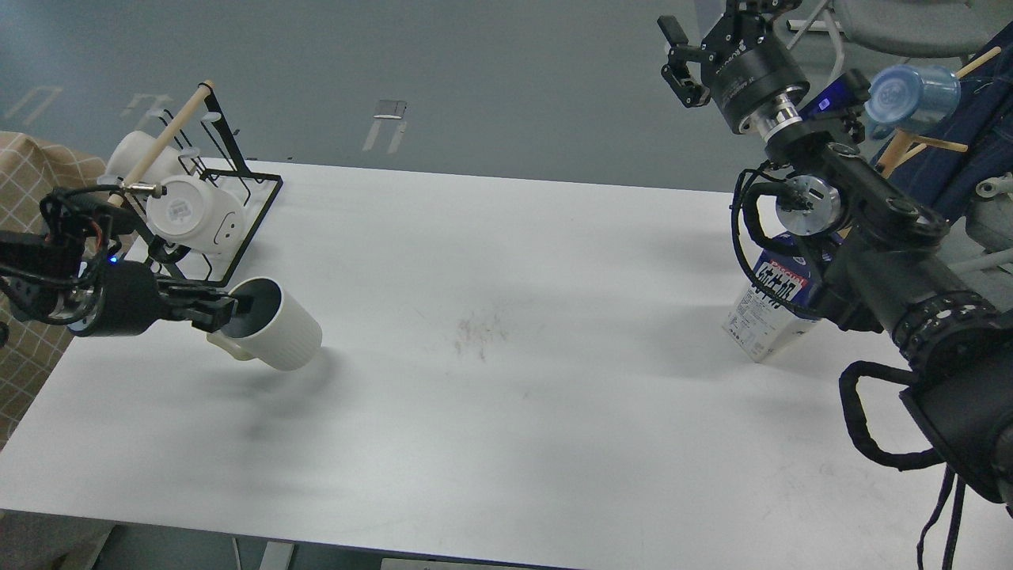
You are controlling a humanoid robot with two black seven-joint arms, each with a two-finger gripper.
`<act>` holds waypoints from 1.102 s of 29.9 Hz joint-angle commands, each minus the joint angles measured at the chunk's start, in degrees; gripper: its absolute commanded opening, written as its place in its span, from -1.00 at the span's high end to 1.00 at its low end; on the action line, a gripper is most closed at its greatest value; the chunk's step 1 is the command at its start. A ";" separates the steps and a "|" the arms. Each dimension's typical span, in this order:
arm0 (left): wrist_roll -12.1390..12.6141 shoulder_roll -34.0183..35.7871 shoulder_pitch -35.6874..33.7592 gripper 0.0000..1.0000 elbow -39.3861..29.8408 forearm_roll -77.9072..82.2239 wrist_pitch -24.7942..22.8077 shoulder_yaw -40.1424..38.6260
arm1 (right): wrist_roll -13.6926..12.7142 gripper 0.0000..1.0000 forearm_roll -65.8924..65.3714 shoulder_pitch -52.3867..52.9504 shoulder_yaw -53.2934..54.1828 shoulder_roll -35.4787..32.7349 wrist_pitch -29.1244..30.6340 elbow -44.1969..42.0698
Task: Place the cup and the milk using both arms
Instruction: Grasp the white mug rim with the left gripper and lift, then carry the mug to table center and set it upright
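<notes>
The cup (285, 328), a white ribbed mug with a dark inside, hangs tilted above the left part of the white table (506, 412), casting a shadow below. My left gripper (229, 307) is shut on its rim, one finger inside. The handle is mostly hidden under the gripper. The milk (772, 309), a blue and white carton with black characters, stands at the table's right edge; my right arm hides its top and cap. My right gripper (679, 54) is high above the table's far right corner, open and empty, well apart from the carton.
A black wire rack (229, 237) with a wooden bar holds two white mugs (190, 215) at the back left, close behind the lifted cup. A translucent blue cup (910, 95) hangs on a wooden stand beyond the right edge. Checked cloth (32, 182) lies left of the table.
</notes>
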 commanded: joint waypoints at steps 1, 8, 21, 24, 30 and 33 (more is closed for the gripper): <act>0.00 -1.06 -2.98 1.00 -3.25 0.50 -0.36 0.03 | 0.00 -1.00 -0.09 1.93 0.00 -0.01 0.00 -0.54; 0.00 -10.72 -8.78 1.00 -3.70 6.92 -2.70 0.12 | 0.00 -1.00 -0.09 5.10 -0.17 -0.01 0.00 -0.99; 0.05 -31.19 -18.62 1.00 10.35 9.65 -2.70 8.28 | 0.00 -1.00 -0.09 4.84 -0.26 -0.01 0.00 -0.99; 0.14 -34.71 -19.59 1.00 13.25 9.56 -2.70 9.96 | 0.00 -1.00 -0.09 4.84 -0.26 -0.01 0.00 -0.99; 0.49 -38.42 -20.21 1.00 17.13 9.82 -2.70 10.67 | 0.00 -1.00 -0.09 4.75 -0.26 -0.01 0.00 -0.90; 0.40 -40.61 -21.26 1.00 19.06 9.73 -2.70 12.68 | 0.00 -1.00 -0.09 4.67 -0.26 -0.01 0.00 -0.90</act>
